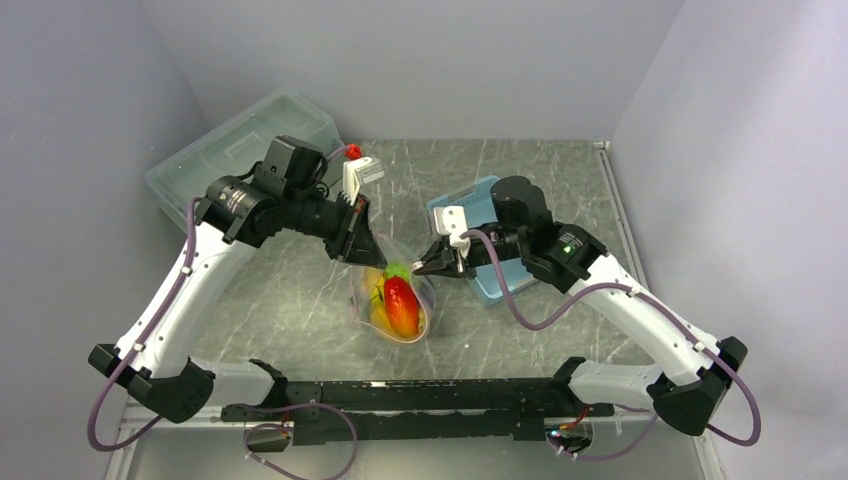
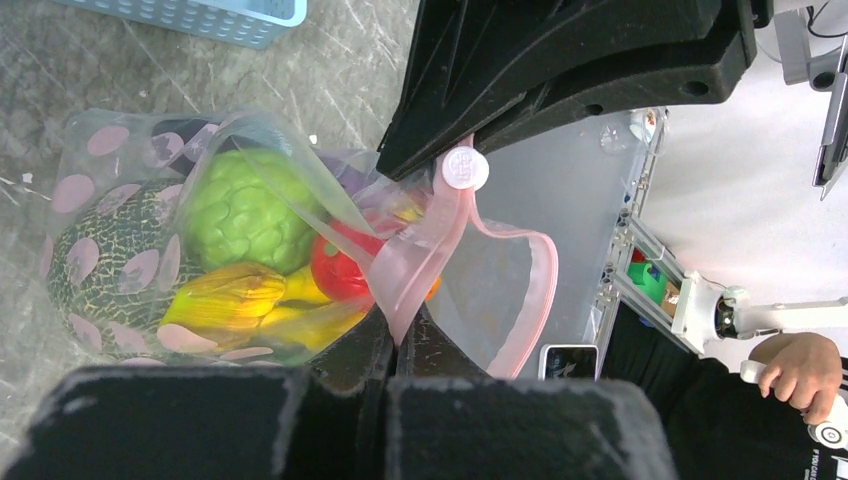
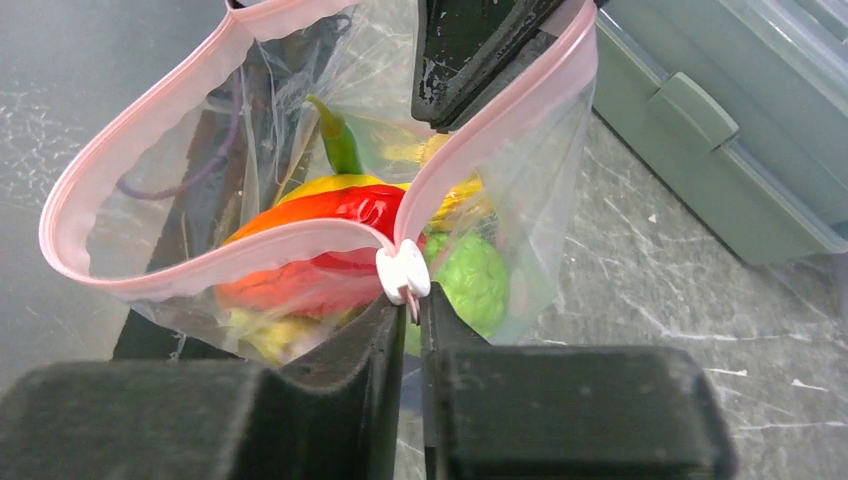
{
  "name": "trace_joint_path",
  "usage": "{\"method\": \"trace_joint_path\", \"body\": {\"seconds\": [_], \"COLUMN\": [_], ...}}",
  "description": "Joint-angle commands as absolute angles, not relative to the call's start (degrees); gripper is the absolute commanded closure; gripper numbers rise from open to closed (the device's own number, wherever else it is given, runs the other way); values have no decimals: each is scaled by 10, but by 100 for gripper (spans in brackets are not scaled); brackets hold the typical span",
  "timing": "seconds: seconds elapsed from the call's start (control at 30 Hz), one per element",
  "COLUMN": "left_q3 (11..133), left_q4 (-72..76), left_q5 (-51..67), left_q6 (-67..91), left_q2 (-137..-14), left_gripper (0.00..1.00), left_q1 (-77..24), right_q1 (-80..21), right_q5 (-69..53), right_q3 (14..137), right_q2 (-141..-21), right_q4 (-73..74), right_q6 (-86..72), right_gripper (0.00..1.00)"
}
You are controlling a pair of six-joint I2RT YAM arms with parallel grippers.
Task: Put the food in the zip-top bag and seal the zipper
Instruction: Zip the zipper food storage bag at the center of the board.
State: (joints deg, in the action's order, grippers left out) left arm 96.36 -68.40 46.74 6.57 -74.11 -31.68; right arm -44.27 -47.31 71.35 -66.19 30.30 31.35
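The zip-top bag hangs over the table between both grippers, mouth gaping, with the food inside. In the left wrist view I see a bright-green lump, a netted dull-green lump, yellow bananas and a red piece. My left gripper is shut on one end of the pink zipper. At the other end my right gripper is closed on the strip's tail, just under the white slider. A red-orange piece shows through the plastic.
A light-blue slatted basket lies under the right arm. A translucent lidded box stands at the back left behind the left arm. Grey walls close in the marbled table on three sides.
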Motion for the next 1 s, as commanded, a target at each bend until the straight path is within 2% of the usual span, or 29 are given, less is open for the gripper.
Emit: {"method": "trace_joint_path", "body": {"seconds": [0.0,0.03,0.07,0.33,0.47,0.6,0.77,0.83,0.97], "left_q3": [993,994,994,979,973,968,966,968,970], "left_q4": [-662,-663,-663,-661,-655,-646,-635,-628,-603], "left_q5": [502,502,501,471,452,446,456,457,458], "left_q6": [52,51,51,54,54,51,43,40,37], "left_q2": [-739,-738,-738,-729,-722,-713,-704,-698,-684], "left_gripper": [100,100,100,98,87,67,46,41,37], "left_q1": [-314,-315,-315,-315,-315,-314,-315,-314,-314], "right_q1": [-442,-442,-442,-442,-442,-442,-442,-442,-442], "right_q5": [-491,-489,-488,-473,-460,-448,-448,-451,-457], "right_q3": [705,701,699,720,758,795,824,836,856], "right_q2": [-634,-628,-623,-602,-607,-614,-625,-635,-655], "right_q4": [256,248,245,259,302,351,403,423,460], "right_q6": [312,311,310,296,286,271,247,237,215], "right_gripper": [93,98,100,100,100,100,100,100,100]}}
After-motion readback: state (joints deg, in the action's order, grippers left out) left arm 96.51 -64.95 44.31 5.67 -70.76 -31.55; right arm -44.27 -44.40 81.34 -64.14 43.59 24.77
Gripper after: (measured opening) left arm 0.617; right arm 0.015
